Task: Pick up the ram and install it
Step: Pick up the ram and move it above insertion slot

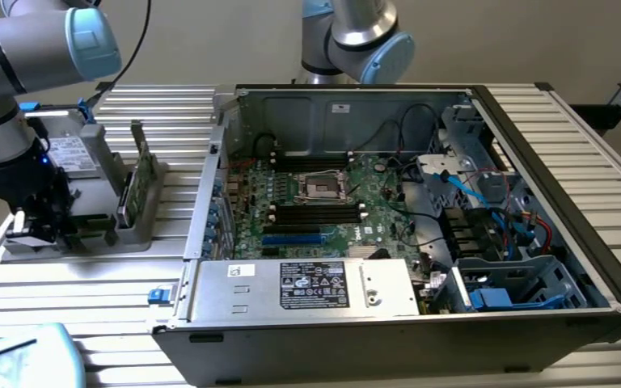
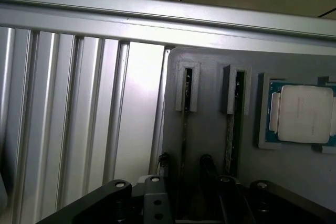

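Two thin sticks stood on edge in the grey holder (image 2: 210,93), each in its own narrow slot with a raised rectangular collar at one end. The holder was matte, moulded and flat-topped. The ram (image 2: 185,129) sat in the slot nearer the holder's edge and showed edge-on as a slim dark line. The second stick (image 2: 231,129) stood parallel just beside it, with a faint speckle of green parts along its edge. Beyond that stick, a square processor (image 2: 304,114) lay in a shallow recess of the holder. Its lid was dull silver with rounded corners, set on a blue-green board.

The black gripper (image 2: 185,159) hung over the holder with its jaws spread and nothing clamped. Its rounded fingertips (image 2: 206,162) stood on either side of the ram's line; whether they touched it could not be told.

The holder rested on a table (image 2: 68,119) of ribbed, brushed aluminium rails. In the exterior view, the arm (image 1: 9,48), smooth grey tube with pale blue caps, came down over the holder's left part. To the holder's right in that view lay an open sheet-metal case (image 1: 548,162), black-rimmed, with a green motherboard (image 1: 381,182) inside.
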### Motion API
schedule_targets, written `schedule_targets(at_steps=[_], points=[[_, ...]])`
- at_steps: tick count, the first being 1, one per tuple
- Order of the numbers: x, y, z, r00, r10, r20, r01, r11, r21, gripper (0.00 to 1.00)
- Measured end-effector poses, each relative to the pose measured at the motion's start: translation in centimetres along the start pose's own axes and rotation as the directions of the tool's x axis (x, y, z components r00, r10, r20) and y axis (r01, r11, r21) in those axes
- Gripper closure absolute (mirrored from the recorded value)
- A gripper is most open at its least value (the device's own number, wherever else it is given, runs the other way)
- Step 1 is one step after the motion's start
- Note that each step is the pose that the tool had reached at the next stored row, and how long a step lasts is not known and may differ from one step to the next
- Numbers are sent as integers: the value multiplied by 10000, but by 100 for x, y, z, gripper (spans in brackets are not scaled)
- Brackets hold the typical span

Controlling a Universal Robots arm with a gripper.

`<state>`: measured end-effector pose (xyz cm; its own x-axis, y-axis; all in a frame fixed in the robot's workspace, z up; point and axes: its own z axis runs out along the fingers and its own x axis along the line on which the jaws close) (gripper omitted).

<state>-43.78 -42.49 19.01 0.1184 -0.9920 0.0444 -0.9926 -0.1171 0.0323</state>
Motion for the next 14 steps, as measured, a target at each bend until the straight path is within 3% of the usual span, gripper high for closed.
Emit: schedule_targets(at_steps=[10, 14], points=[[0, 0, 1, 10000, 0, -1, 0, 10000, 1, 64], [1, 0, 1, 10000, 0, -6, 0, 10000, 0, 78]])
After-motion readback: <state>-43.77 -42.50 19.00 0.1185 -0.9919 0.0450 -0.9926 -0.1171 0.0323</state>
